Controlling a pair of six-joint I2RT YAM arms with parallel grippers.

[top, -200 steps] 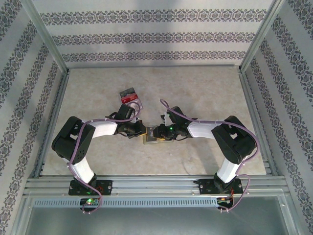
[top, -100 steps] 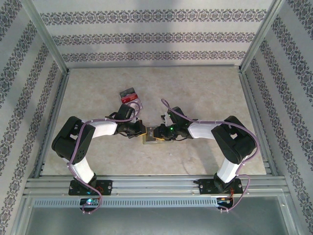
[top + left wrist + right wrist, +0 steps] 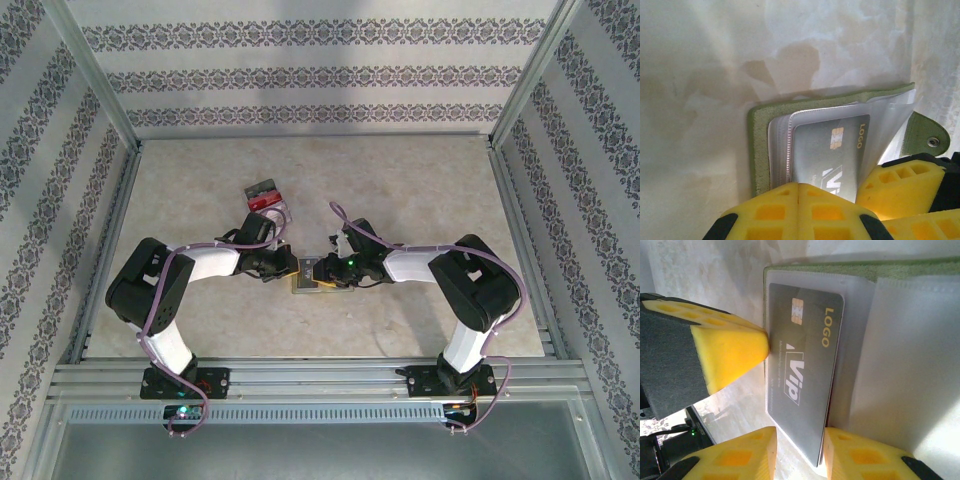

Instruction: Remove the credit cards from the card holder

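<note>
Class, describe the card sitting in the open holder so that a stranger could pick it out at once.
Near the front middle of the table, find the open olive-green card holder. In its clear sleeve lies a dark grey card. Unlike the red card lying loose farther back, it bears a gold chip, gold LOGO and white VIP lettering.
</note>
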